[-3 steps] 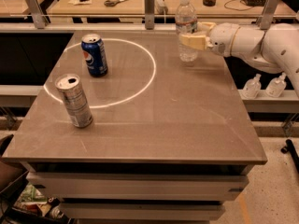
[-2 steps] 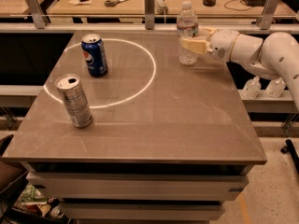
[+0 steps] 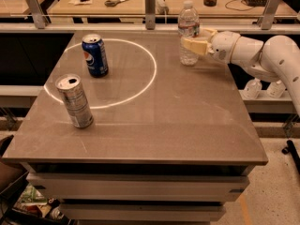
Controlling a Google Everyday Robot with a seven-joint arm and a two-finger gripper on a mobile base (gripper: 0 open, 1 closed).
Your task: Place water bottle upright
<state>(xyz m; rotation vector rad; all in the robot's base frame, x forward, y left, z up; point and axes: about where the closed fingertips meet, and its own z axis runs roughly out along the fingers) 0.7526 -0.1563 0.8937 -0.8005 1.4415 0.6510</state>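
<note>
The water bottle (image 3: 188, 20), clear and ribbed with a white cap, stands upright on the far right part of the grey table (image 3: 187, 125). My gripper (image 3: 191, 42) reaches in from the right and is opening around the bottle's lower half. One cream finger (image 3: 194, 46) crosses in front of the bottle and the other runs behind it. The white arm (image 3: 262, 55) extends off to the right.
A blue Pepsi can (image 3: 95, 55) stands at the far left inside a bright ring of light (image 3: 152, 76). A silver can (image 3: 75, 101) stands nearer on the left. Two small pump bottles (image 3: 253, 88) sit off the table's right side. A rail and desk run behind.
The arm has shifted slightly lower and to the right. The bottle stays upright but is slightly lower, with the gripper still around it.
</note>
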